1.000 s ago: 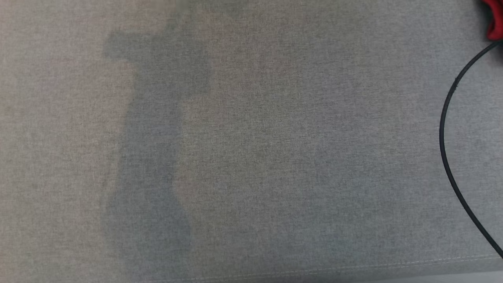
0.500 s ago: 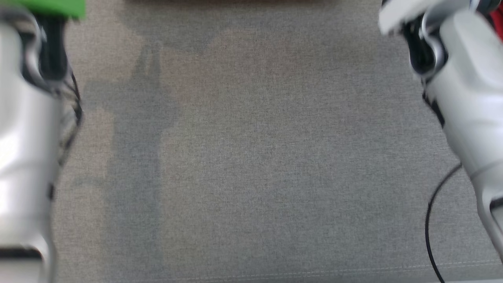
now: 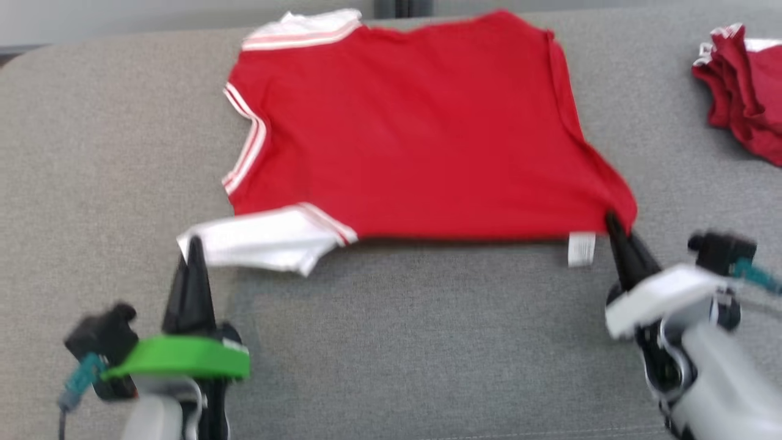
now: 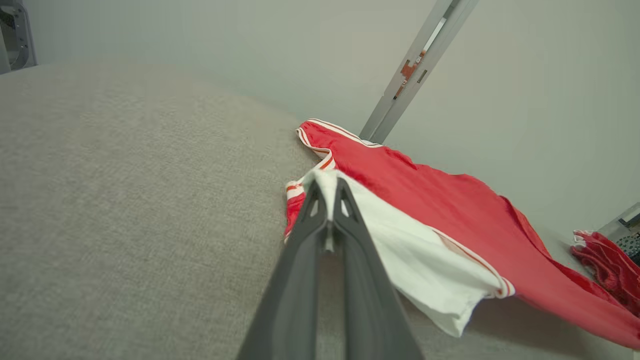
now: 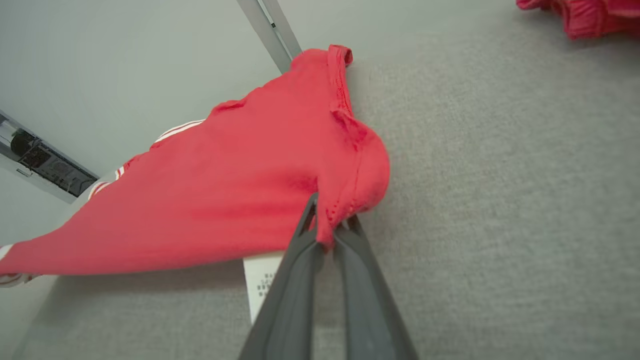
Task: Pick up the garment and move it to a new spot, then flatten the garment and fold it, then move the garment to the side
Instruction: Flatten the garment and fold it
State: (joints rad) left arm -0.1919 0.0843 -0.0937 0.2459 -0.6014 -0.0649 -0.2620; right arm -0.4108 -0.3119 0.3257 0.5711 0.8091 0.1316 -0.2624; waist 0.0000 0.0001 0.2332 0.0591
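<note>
Camera higher now; left gripper [image 3: 194, 245], right gripper [image 3: 611, 220] tight on garment [image 3: 415, 122].

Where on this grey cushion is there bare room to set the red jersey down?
The widest bare stretch of the grey cushion lies nearer the robot, between the left gripper and right gripper, below the held edge of the jersey. Another lies left of the jersey. The far right is crowded: a second red pile sits close by.

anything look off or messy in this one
Nothing damaged or spilled. The garment isn't flat yet: its white sleeve flops loose where the left gripper pinches it, and a tag dangles by the right gripper. A crumpled red cloth sits far right.
</note>
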